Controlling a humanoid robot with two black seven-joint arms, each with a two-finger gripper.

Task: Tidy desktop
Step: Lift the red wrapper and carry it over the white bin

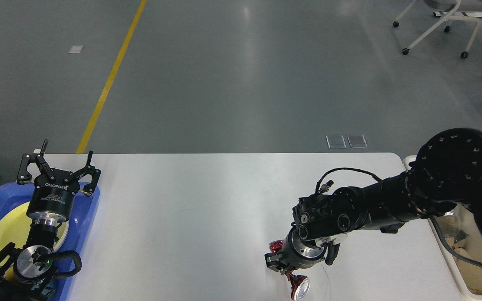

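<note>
The desktop [203, 209] is a wide white-grey table top. My right gripper [280, 263] hangs over its front right part, pointing down toward me, shut on a crushed red and silver drink can [298, 287]. Part of the can sticks out above the fingers and part dangles below them. The fingers themselves are mostly hidden behind the wrist. Over at the far left, my left gripper [66, 156] stands open and empty, pointing away from me above the far end of the blue tray [88, 213].
A yellow plate [4, 228] lies in the blue tray under my left arm. A cream bin [471, 267] holding some scraps stands off the table's right edge, partly behind my right arm. A wheeled chair [437, 25] is far back on the floor.
</note>
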